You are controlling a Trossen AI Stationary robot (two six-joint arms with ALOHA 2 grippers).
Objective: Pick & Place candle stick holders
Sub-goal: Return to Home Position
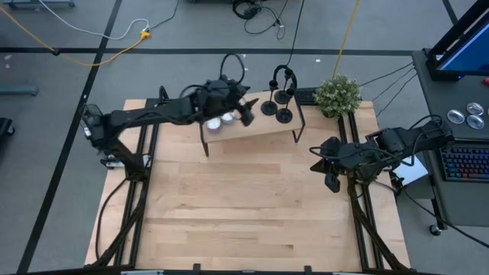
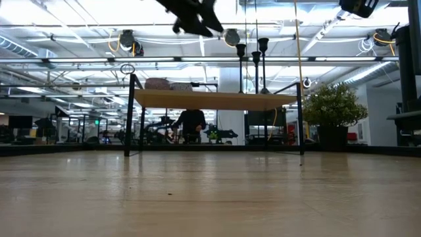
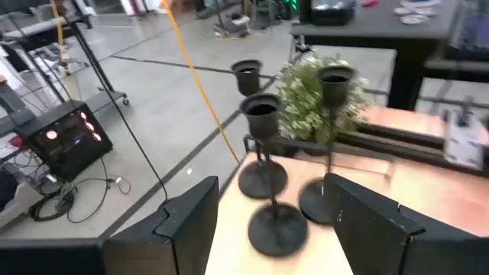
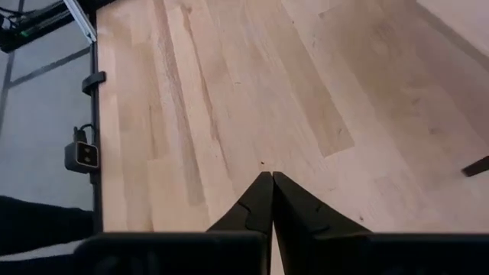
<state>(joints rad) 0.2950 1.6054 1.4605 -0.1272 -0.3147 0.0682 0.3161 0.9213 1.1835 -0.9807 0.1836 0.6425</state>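
Note:
Three black candle stick holders (image 1: 276, 107) stand on their round bases at the right end of a small raised wooden shelf (image 1: 252, 131) at the table's far side. In the left wrist view they (image 3: 263, 145) stand close together just beyond my fingers. My left gripper (image 1: 246, 113) hovers open above the shelf, a little to the left of the holders, and nothing lies between its fingers (image 3: 191, 221). My right gripper (image 1: 333, 182) hangs shut above the table's right side with nothing in it (image 4: 271, 183).
Two white round things (image 1: 215, 124) lie on the shelf under my left arm. A potted green plant (image 1: 338, 93) stands at the far right corner, to the right of the holders. The shelf stands on thin black legs (image 2: 128, 115), with bare wooden table in front of it.

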